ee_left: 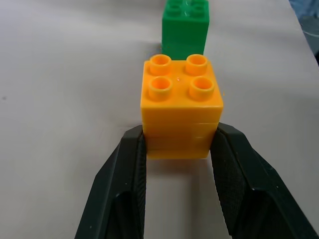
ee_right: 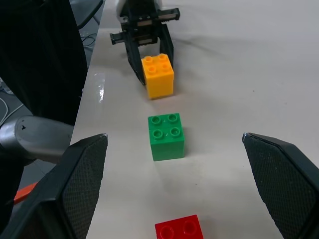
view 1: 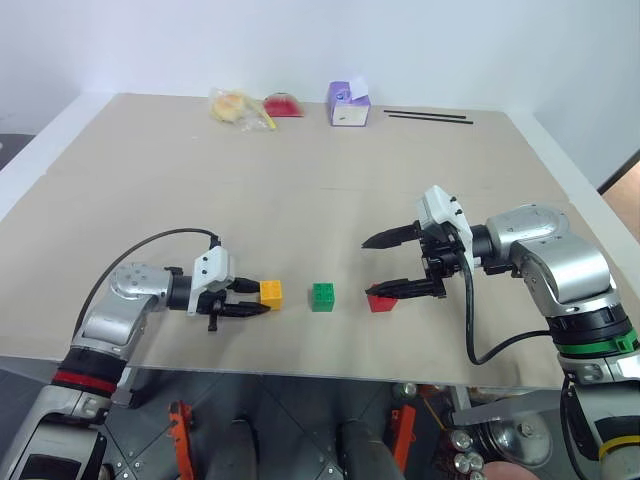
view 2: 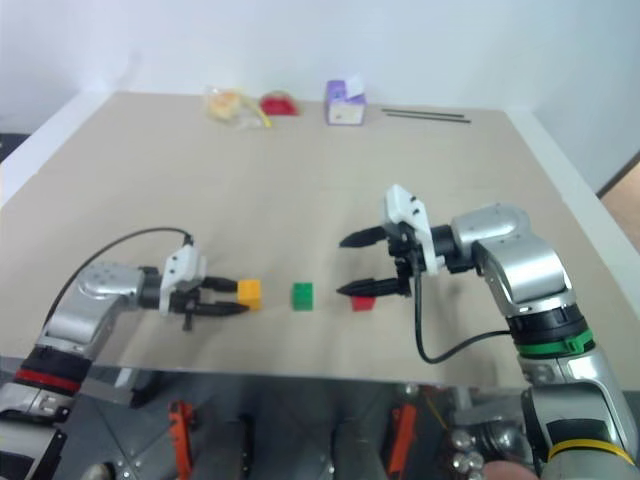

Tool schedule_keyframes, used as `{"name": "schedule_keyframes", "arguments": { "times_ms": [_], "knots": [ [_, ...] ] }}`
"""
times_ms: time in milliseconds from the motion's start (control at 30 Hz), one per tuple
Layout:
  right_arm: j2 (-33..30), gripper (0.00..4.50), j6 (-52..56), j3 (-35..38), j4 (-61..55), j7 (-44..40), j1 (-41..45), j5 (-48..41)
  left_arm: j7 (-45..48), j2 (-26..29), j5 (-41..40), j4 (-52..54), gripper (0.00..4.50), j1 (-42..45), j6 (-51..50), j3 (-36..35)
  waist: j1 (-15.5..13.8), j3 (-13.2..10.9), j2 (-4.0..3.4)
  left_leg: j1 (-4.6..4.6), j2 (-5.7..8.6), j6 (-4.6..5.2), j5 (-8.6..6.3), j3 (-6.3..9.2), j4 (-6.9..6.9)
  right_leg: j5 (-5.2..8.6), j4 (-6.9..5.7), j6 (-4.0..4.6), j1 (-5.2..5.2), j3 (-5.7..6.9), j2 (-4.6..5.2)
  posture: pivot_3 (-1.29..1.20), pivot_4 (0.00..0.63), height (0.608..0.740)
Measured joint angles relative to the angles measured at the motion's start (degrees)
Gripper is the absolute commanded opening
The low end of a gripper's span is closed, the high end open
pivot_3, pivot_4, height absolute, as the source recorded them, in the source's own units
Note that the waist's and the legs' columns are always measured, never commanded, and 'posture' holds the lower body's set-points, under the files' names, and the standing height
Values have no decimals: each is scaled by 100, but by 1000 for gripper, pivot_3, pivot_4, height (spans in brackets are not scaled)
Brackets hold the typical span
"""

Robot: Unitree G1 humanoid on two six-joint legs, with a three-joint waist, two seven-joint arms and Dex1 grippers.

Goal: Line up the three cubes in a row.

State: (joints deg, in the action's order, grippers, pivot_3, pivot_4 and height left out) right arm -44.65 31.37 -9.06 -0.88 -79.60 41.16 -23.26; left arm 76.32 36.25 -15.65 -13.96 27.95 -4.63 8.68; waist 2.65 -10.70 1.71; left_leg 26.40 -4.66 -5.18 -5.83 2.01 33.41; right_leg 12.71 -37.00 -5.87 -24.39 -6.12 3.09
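Plastic, hard and glossy, makes up all three task items: small toy-brick cubes with studded tops, standing on the tan tabletop [view 1: 300, 200].

The yellow-orange studded plastic cube [ee_left: 181, 107] sits between the tips of the left gripper [view 1: 255, 299]. Its two black fingers [ee_left: 119, 191] are closed onto the cube's lower side faces, one pad per face. The cube rests on the table while gripped.

The green studded plastic cube [view 1: 322, 296] stands just beyond the left gripper's fingertips, past the yellow-orange cube and apart from it.

The red studded plastic cube [view 1: 381, 300] lies just below the lower finger of the right gripper [view 1: 388, 264]. That gripper's jaws stand wide apart and hold nothing.

Handling judgement:
- Weight: each cube looks hollow and light; little clamping force should be needed.
- Stiffness: rigid; the walls should not deform under the pads.
- Surface: smooth sides look slippery, so a shallow or skewed pinch could let a cube twist or pop out.
- Grip point: take two opposite flat side faces, pads square to them, below the studs.
- Fragility: low.
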Motion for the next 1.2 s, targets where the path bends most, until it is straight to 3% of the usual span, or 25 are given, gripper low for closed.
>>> {"name": "schedule_keyframes", "arguments": {
  "times_ms": [400, 467, 533, 633, 700, 1033, 1200],
  "knots": [
    [-70, 4500, 5, 0, -13, -1, -39, 0, 287, -5, 107, -356, 1275, 206, 77, 46, 0, 0, 0, 0, -1, 1, -1, 0, 0, 1, -1, -2, 0, 0, 0, 0, 150, 740],
    [-70, 4500, 5, 0, -13, -1, -39, 0, 286, -5, 134, -359, 2352, 217, 73, 47, 0, 0, 0, 0, -1, 1, -1, 0, 0, 1, -2, -1, 0, 0, 0, 0, 150, 740],
    [-70, 4500, 2, 0, -12, -5, -39, 3, 281, -5, 223, -449, 3082, 224, 63, 57, 0, 0, 0, 0, -1, 1, 0, 0, 0, 1, -2, -1, -1, 0, 0, 0, 150, 740],
    [-72, 4500, -4, 0, -8, -8, -39, 18, 295, -9, 229, -500, 4125, 251, 46, 57, 0, 0, 0, 0, -1, 2, 0, 0, 0, 1, -3, -1, 0, 0, 0, 0, 150, 740],
    [-72, 4500, -4, 0, -7, -11, -39, 21, 297, -8, 230, -506, 4434, 265, 39, 56, 0, 0, 0, 0, -1, 2, 0, 0, 0, 0, -3, -1, 0, 0, 0, 0, 150, 740],
    [-17, 4500, 91, 63, 18, 51, -59, -61, 192, -63, -110, -150, 4434, 284, -463, -101, 0, 0, 0, 1, -2, 2, 0, 0, 0, 1, -5, -2, 0, 0, 0, 0, 150, 740],
    [736, 4500, 512, 894, -2, 1268, -121, -515, -1486, -875, -936, 779, 4434, 479, -1523, -1094, -1, 0, 1, 1, -1, 7, 3, 5, 10, -4, -10, -12, 9, 1, -1, 0, 150, 740]
  ]
}}
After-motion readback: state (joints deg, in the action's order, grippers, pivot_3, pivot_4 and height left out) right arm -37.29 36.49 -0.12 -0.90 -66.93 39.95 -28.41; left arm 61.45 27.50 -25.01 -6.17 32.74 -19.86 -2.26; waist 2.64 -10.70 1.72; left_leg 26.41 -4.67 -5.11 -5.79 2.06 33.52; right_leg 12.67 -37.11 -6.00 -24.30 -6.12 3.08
